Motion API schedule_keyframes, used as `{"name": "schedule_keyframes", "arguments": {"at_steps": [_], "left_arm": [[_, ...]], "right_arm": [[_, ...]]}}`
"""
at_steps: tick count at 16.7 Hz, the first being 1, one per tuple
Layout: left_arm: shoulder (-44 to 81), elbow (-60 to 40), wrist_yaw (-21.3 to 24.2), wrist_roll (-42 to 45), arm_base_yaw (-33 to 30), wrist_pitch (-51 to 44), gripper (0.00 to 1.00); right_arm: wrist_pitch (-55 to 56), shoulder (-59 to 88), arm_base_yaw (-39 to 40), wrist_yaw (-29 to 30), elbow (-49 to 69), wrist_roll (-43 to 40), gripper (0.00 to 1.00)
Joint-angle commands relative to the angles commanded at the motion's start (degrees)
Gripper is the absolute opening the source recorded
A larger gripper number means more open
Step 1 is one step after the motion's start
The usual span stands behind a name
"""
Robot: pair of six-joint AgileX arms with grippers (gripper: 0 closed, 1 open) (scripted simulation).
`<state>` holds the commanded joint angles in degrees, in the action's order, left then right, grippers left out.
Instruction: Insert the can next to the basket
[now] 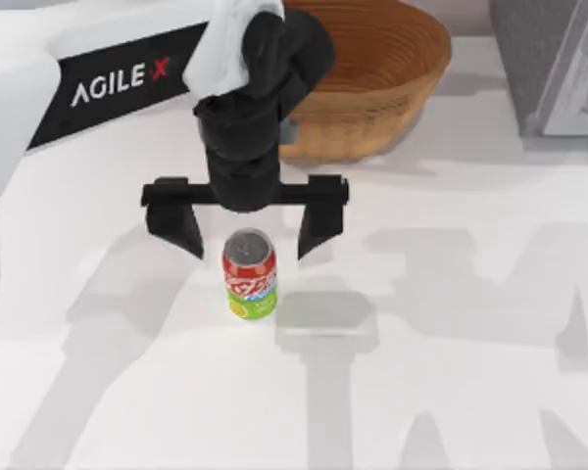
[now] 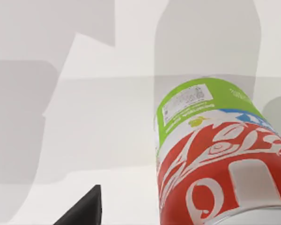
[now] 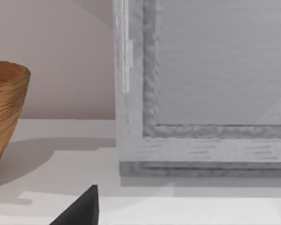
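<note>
Fingers [image 1: 184, 230] of the left gripper [image 1: 247, 235] are spread wide apart, one on each side of the can [image 1: 250, 274] and touching neither side, with the gripper poised just above the can's silver top. The can stands upright on the white counter [image 1: 451, 392], near the middle of the top view and in front of the basket [image 1: 372, 69], clearly apart from it. Its body shows a red upper band with white lettering, a thin blue stripe below that, and a lime-green base carrying a small printed label; the left wrist view shows the same can [image 2: 215, 159] at close range, with one dark fingertip [image 2: 84, 208] at the frame's edge. The basket is a large, round, light-brown wicker bowl with ribbed concentric rings inside, at the far edge of the counter. A grey framed panel [image 1: 559, 64] stands at the top view's right, beside the basket. In the right wrist view, the basket's wall [image 3: 4, 112], the panel [image 3: 201, 93], and one dark fingertip [image 3: 82, 208] are visible; whether the right gripper's fingers are apart or together cannot be told.
</note>
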<state>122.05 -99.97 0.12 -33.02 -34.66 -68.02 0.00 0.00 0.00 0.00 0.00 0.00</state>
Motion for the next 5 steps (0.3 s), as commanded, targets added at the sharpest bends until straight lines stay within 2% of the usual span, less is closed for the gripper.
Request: {"name": "schedule_keyframes", "arguments": {"at_steps": [5], "left_arm": [[-0.8, -4.2, 0.0, -0.1, 0.0, -5.0, 1.0]], "right_arm": [[0.0, 0.0, 0.0, 0.0, 0.0, 0.0, 1.0]]}}
